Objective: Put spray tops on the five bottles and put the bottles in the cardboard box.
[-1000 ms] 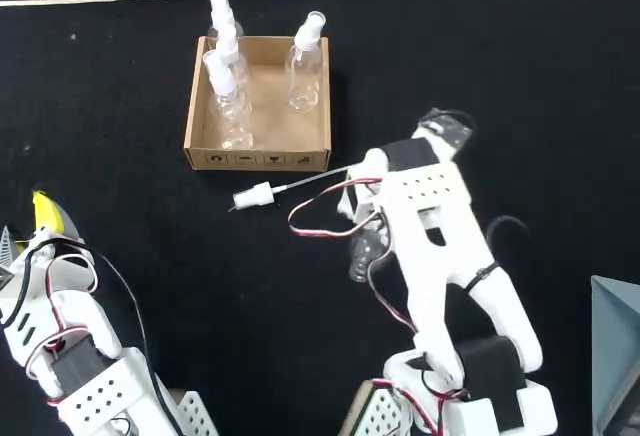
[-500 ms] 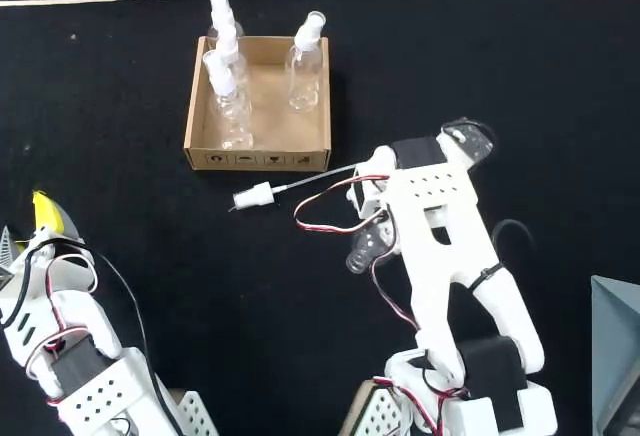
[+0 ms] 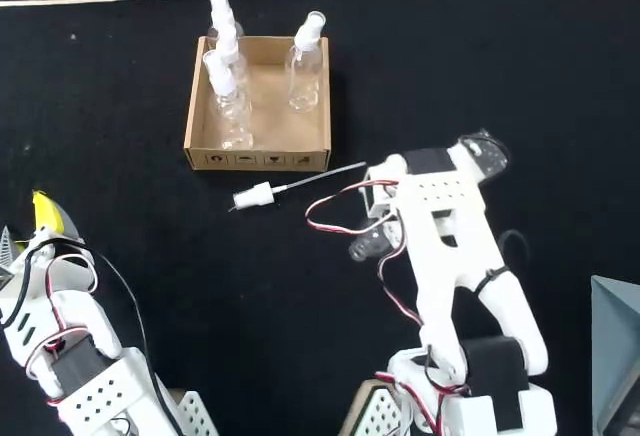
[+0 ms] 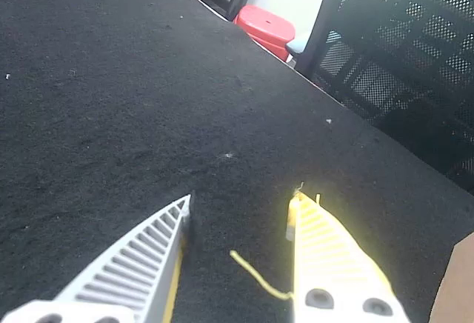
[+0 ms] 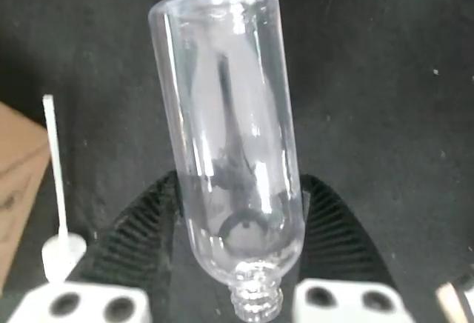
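- Now: right claw (image 5: 241, 182) is clamped on the uncapped bottle (image 5: 229, 115), with the neck at the wrist end and the base pointing away
- Top (image 3: 253, 196) lies flat on the table (image 3: 120, 156), just in front of the box (image 3: 257, 159)
- Its long axis slants: head toward the left arm's side, tube tip close by the right arm
- Right arm is much nearer, but its claw is full
- Left claw (image 4: 241, 201) is wide and empty, well apart from the top at the table's near corner
- Judgement: the left arm should fetch the top, gripping the head across the axis
- Black cloth; there is open room round the top except for the box wall behind it
- Four capped bottles (image 3: 305, 76) stand in the box
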Robot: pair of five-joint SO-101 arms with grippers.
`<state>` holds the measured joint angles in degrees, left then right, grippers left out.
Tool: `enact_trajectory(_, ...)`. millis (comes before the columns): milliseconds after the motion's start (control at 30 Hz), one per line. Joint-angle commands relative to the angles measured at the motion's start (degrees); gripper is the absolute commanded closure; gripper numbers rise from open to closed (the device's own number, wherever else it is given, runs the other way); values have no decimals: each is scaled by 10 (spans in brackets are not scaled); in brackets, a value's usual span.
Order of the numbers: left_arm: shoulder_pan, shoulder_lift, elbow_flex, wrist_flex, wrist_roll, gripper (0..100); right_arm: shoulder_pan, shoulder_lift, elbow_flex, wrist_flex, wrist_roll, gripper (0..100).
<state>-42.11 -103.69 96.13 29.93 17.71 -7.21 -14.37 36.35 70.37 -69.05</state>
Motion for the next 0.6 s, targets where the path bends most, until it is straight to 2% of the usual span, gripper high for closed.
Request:
enact_trajectory(0, 2, -8, 13, 4, -3, 805, 26, -38, 7, -35, -9, 878)
enact_trajectory(567, 2, -8, 13, 4, -3, 805, 27, -36, 15, -38, -68, 877)
